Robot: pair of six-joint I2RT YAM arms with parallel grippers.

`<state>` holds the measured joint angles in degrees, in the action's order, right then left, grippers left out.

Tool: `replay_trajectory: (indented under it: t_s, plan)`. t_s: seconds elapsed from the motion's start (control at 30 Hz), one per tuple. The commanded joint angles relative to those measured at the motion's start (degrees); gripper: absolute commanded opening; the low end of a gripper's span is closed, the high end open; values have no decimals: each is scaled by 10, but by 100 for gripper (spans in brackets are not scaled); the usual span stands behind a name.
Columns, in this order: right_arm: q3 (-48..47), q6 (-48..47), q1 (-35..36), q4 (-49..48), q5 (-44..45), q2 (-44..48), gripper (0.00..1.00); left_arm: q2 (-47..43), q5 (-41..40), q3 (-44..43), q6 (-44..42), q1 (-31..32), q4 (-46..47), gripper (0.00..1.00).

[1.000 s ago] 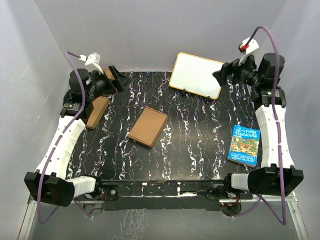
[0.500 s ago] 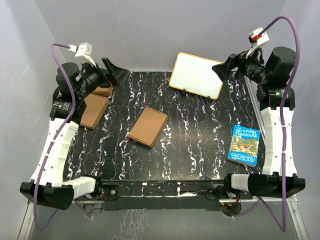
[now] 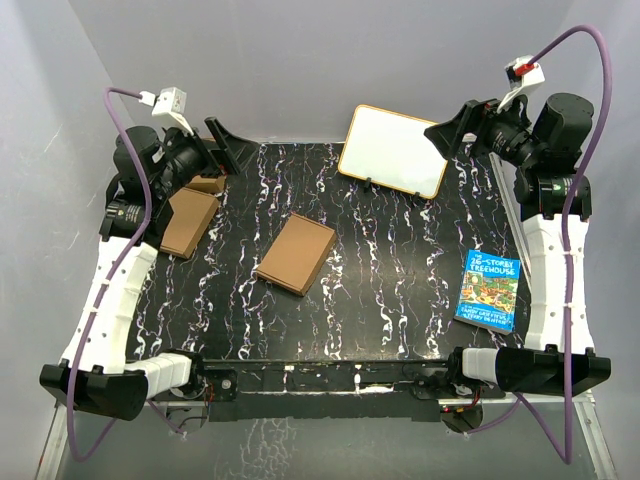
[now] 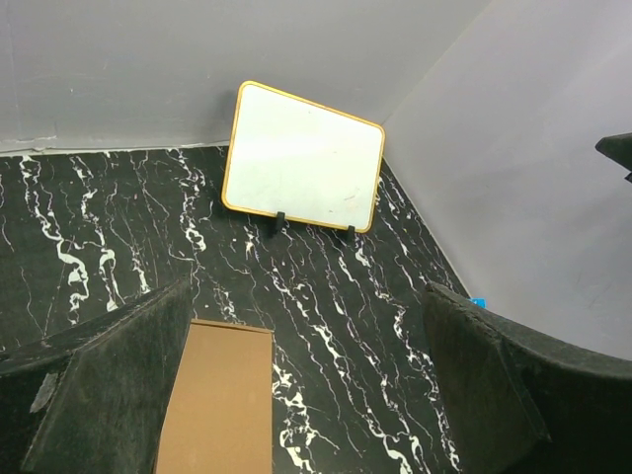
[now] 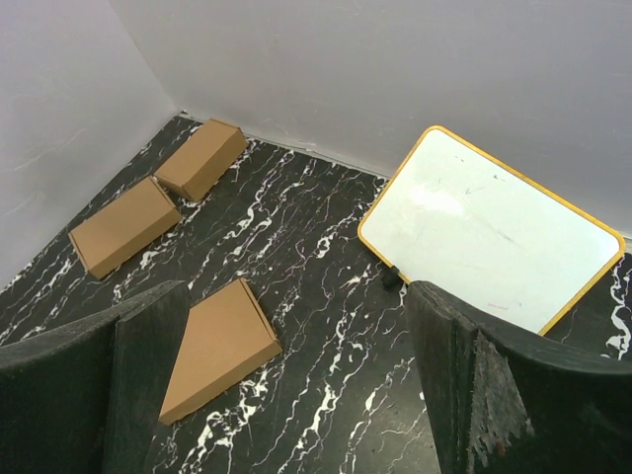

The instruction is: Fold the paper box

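paper box [image 3: 296,254] lengthwise near-left to far-right

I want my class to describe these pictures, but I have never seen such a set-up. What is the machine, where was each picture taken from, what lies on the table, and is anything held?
These are two robot arms bolted at the near edge of a black marbled table. One picture looks down from above; the other two come from a camera on each wrist, so the dark shapes at their lower corners are that arm's own fingers. The left tool and right tool both hang open, holding nothing. In the middle lies the paper box, shallow and brown. A brown carton and a smaller carton sit at the left, a whiteboard stands at the back, and a blue book lies on the right.
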<state>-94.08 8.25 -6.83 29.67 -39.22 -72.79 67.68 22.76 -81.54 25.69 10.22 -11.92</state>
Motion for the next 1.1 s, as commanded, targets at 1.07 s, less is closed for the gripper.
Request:
replay_trajectory:
  t_s: [1.07]
  plan:
    - [-39,-11,-7,-14,9,11,100,-12,29,17,8,-3,27,97]
